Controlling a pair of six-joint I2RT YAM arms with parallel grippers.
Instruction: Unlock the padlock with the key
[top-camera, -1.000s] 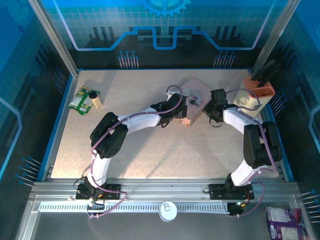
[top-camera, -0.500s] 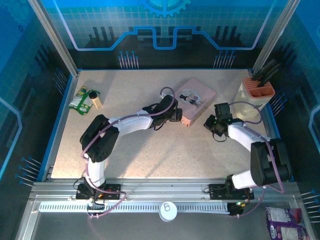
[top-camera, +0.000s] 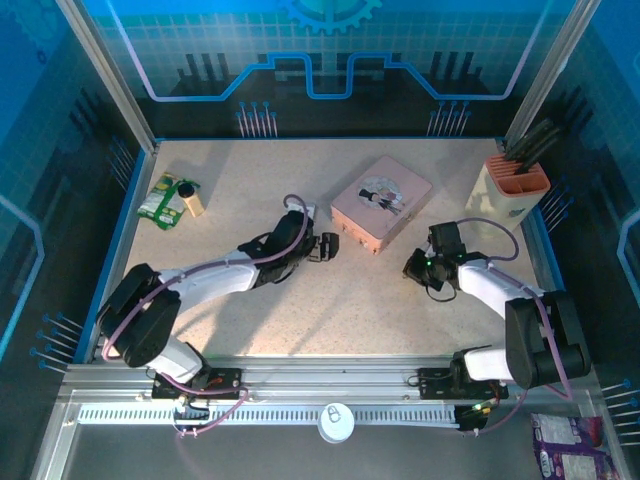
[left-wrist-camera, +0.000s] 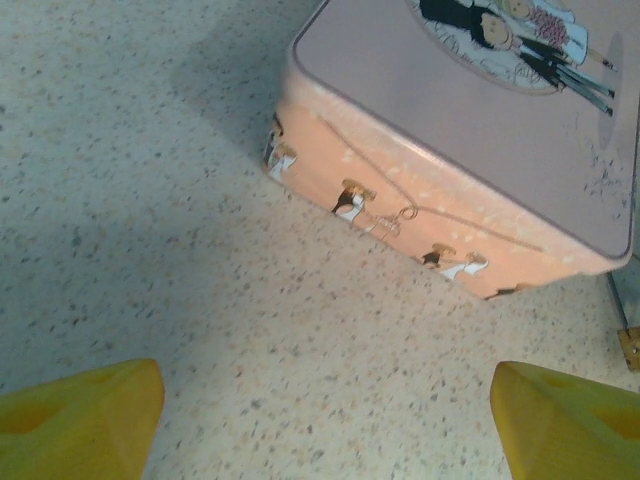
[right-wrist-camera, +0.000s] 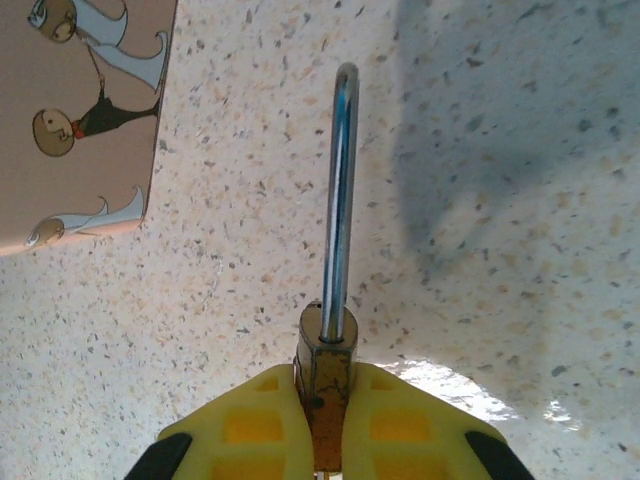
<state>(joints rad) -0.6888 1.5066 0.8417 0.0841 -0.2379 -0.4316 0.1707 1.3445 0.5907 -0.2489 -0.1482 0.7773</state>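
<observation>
The small brass padlock is pinched between the yellow fingers of my right gripper, which is shut on its body. Its silvery shackle points away from the jaws, just above the speckled table. In the top view my right gripper sits to the near right of the pink tin. My left gripper is open, a little to the near left of the tin. Between its yellow fingertips lies bare table, with the tin's side ahead. The key is out of view.
An orange-topped holder with dark utensils stands at the back right. A green packet and a small bottle lie at the back left. Blue rails edge the table.
Both arms have drawn back from the pink tin toward the near side. The left arm swung down and left, uncovering the tin. The right gripper moved nearer with the padlock.
</observation>
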